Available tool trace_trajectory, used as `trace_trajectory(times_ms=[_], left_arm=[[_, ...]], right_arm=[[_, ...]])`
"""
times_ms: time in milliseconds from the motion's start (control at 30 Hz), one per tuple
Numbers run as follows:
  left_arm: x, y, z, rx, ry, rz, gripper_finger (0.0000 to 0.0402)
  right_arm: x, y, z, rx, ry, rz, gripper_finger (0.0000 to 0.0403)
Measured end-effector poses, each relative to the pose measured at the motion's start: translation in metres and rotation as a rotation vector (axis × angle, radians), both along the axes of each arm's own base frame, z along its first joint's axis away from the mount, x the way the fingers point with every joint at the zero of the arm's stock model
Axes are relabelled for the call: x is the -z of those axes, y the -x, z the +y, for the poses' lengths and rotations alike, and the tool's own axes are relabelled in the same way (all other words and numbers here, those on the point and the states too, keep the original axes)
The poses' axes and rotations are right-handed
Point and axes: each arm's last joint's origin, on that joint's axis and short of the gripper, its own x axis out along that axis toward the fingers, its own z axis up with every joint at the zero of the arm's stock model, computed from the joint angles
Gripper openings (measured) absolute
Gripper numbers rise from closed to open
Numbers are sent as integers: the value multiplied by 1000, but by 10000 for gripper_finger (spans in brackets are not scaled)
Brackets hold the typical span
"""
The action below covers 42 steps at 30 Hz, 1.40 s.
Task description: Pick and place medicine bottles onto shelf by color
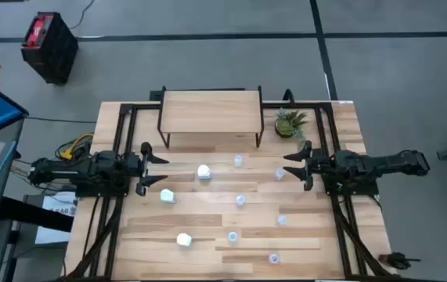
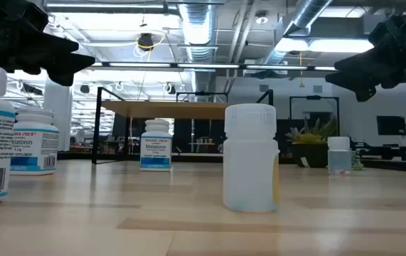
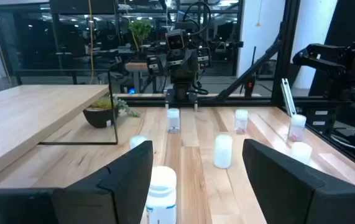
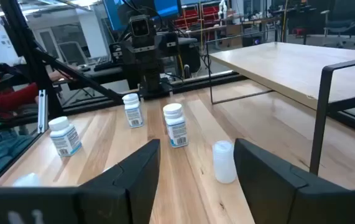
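The shelf (image 1: pixel 211 112), a light-wood top on thin black legs, stands at the table's far middle with nothing on it. In front of it, white medicine bottles (image 1: pixel 204 171) (image 1: pixel 167 197) (image 1: pixel 183 240) and several smaller translucent ones (image 1: pixel 240 200) (image 1: pixel 279 175) stand upright and scattered on the table. My left gripper (image 1: pixel 154 166) hovers open at the table's left, pointing right toward the nearest white bottle (image 3: pixel 162 194). My right gripper (image 1: pixel 292 166) hovers open at the right, pointing left, with a translucent bottle (image 4: pixel 224 162) just ahead of it.
A small green potted plant (image 1: pixel 291 123) stands beside the shelf's right legs. Black frame rails (image 1: pixel 334 196) run along both table sides. More translucent bottles (image 1: pixel 232 236) (image 1: pixel 273 258) stand toward the near edge.
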Motion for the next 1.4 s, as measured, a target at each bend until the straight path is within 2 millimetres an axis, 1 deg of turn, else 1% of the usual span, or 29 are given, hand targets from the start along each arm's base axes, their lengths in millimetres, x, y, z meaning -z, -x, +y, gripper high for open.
trace_trajectory(times_ms=[1100,1167,1300,1400], left_arm=[[0,0,0,1,1,-1,238],[0,0,0,2,33,-2,238],[-1,0,0,1,152,-9,238],[-6,0,1,-38,241,-66,238]], right_arm=[[0,0,0,0,0,0,230],[0,0,0,1,0,0,230],[0,0,0,0,0,0,230],[0,0,0,0,0,0,230]])
